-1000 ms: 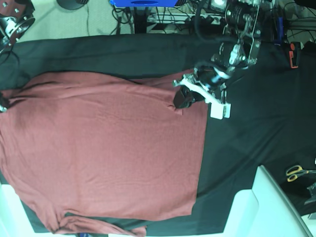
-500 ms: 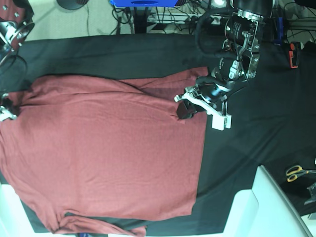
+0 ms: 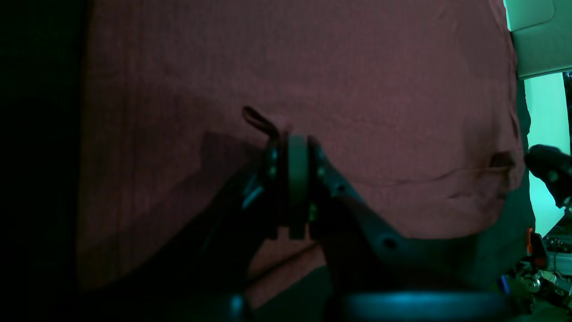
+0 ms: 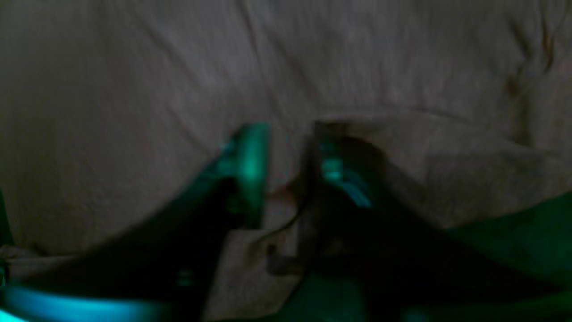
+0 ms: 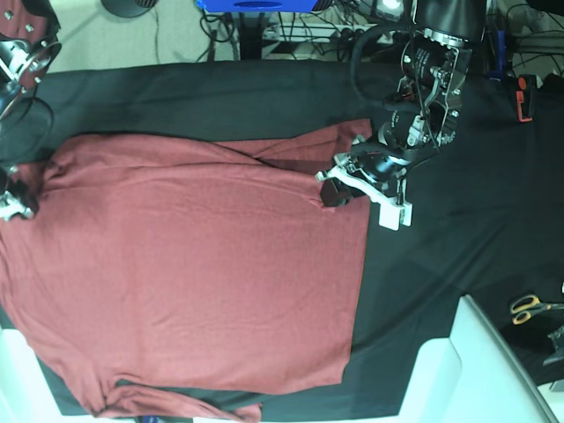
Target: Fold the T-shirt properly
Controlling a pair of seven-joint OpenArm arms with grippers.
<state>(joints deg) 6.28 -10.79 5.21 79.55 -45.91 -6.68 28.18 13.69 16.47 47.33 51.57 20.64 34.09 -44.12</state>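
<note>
r gripper (image 4: 288,156) blurred (t-shirt (image 5: 194,264) underneath)

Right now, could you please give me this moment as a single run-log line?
T-shirt: spread flat | left gripper: shut on T-shirt, right edge | right gripper: jaws parted over T-shirt

Black table cloth (image 5: 458,238) spread wide, yellow-handled scissors (image 5: 531,307) lying near the right edge (white bins (image 5: 480,370) just below), cables (image 5: 291,35) tangled up top.

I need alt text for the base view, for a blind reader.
A large brick-red knit T-shirt lies spread on a black table cloth. The left gripper pinches its edge; the right gripper sits at the opposite edge.
</note>
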